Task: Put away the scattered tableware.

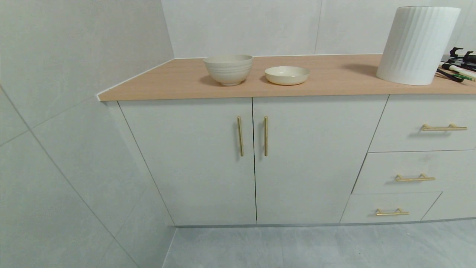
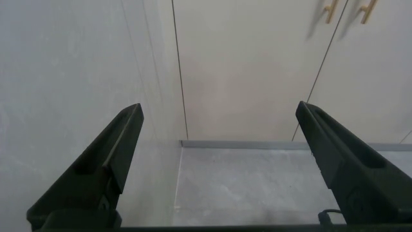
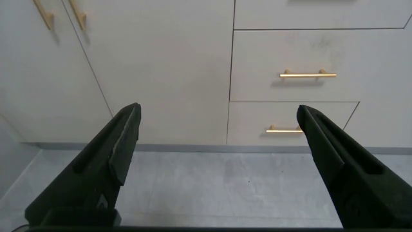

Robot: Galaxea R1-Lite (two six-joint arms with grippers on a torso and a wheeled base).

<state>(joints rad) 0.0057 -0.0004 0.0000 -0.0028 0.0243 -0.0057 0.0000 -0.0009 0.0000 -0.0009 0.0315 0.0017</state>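
A deep beige ribbed bowl (image 1: 228, 69) stands on the wooden countertop (image 1: 334, 80), and a shallow cream dish (image 1: 286, 75) sits just to its right. Both cabinet doors (image 1: 193, 156) under them are closed, with gold handles (image 1: 240, 136) side by side. My left gripper (image 2: 219, 113) hangs low, open and empty, facing the cabinet's foot and the tiled wall corner. My right gripper (image 3: 219, 113) is also open and empty, low before the drawers (image 3: 296, 64).
A tall white ribbed container (image 1: 418, 44) stands at the countertop's right, with pens and dark tools (image 1: 457, 67) beside it. Three drawers with gold handles (image 1: 414, 178) fill the cabinet's right part. A tiled wall (image 1: 55, 130) closes the left side. Grey floor (image 1: 297, 245) lies below.
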